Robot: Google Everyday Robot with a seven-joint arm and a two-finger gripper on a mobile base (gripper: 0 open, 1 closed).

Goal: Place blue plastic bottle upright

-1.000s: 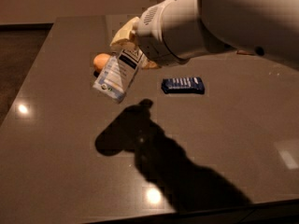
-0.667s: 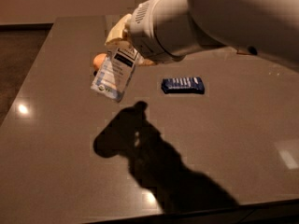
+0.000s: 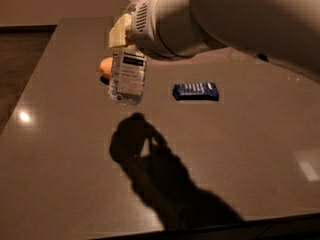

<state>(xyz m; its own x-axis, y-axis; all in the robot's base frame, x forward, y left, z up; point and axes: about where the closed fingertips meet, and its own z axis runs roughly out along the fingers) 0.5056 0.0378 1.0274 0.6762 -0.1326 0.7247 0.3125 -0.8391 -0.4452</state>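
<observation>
The blue plastic bottle (image 3: 127, 79) hangs almost upright above the dark table (image 3: 60, 149), white cap up and base down, with its pale label and dark logo panel facing me. My gripper (image 3: 125, 33) is shut on the bottle's upper part. One beige finger (image 3: 118, 34) shows on its left side, and the other is hidden behind the bottle. The bottle's base is off the table surface, and its shadow lies below it toward the front.
A flat dark blue snack wrapper (image 3: 196, 91) lies to the right of the bottle. A small orange round object (image 3: 105, 67) sits just behind the bottle's left side. My white arm (image 3: 210, 19) fills the upper right. The table's left edge runs along the dark floor.
The bottle has turned from a tilt with its base toward the lower left to nearly upright. The gripper rotated with it and kept its hold.
</observation>
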